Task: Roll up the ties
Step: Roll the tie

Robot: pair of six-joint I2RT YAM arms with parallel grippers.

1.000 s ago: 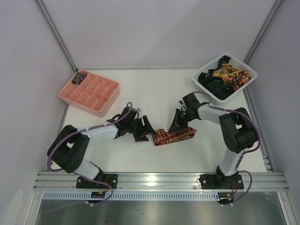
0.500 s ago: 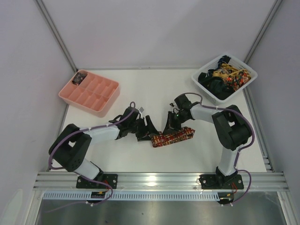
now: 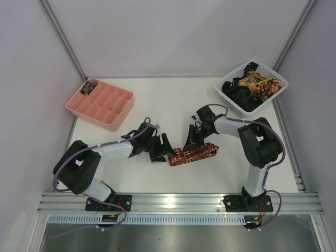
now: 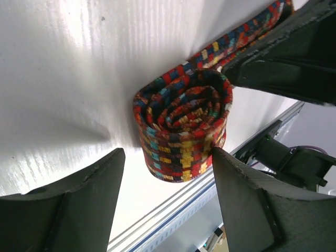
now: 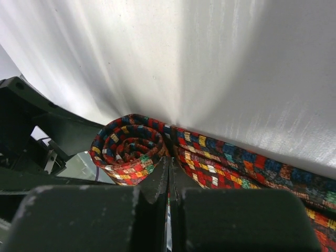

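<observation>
One tie [image 3: 195, 153], in a busy red, orange, yellow and blue check, lies on the white table. Its left end is wound into a roll [image 3: 176, 156] and the rest lies flat to the right. My left gripper [image 3: 164, 149] is open and its fingers straddle the roll [image 4: 181, 123] in the left wrist view. My right gripper [image 3: 191, 140] is shut. Its tips [image 5: 169, 173] press down where the roll [image 5: 131, 147] meets the flat tail [image 5: 252, 168]. More ties [image 3: 254, 86] are piled in the basket.
The white lattice basket [image 3: 231, 105] stands at the back right. A pink compartment tray [image 3: 92, 118] stands at the back left, with a dark rolled item [image 3: 89, 87] in its far corner. The table's metal front rail [image 3: 178, 202] runs close below the roll.
My right gripper has moved left along the tie up to the roll. My left gripper has shifted slightly right and nearer, around the roll. The tie has barely moved.
</observation>
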